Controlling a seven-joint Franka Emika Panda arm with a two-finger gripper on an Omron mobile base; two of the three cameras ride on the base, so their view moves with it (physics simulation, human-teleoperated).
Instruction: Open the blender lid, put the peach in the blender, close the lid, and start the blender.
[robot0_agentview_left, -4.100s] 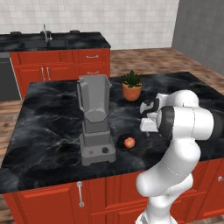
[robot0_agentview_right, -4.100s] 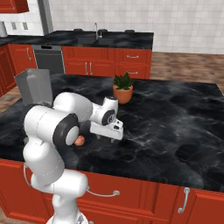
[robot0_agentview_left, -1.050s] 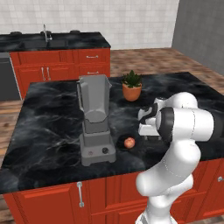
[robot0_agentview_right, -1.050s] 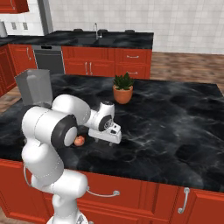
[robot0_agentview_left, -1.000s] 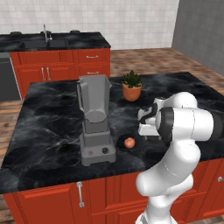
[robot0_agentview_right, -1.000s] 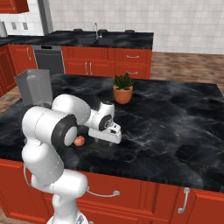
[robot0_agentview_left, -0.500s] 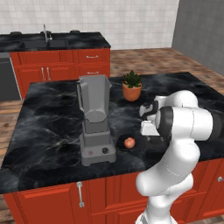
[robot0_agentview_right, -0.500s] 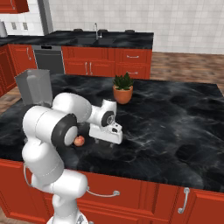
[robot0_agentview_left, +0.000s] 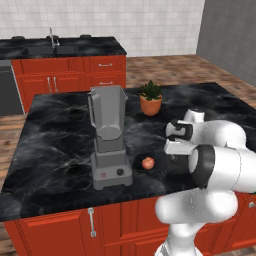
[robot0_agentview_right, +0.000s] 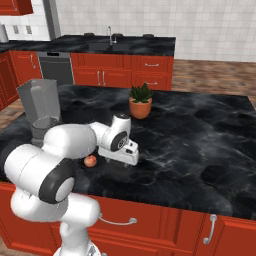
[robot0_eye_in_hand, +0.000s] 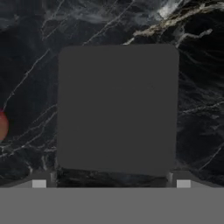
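Lid lies flat on the counter, your fingers released.
You see the blender lid (robot0_eye_in_hand: 118, 108) directly ahead between the spread gripper (robot0_eye_in_hand: 111, 183) tips; the peach (robot0_eye_in_hand: 2, 125) sits off to one side.

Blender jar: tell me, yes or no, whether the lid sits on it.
No: the blender jar stands open-topped, and the blender lid lies flat on the counter.
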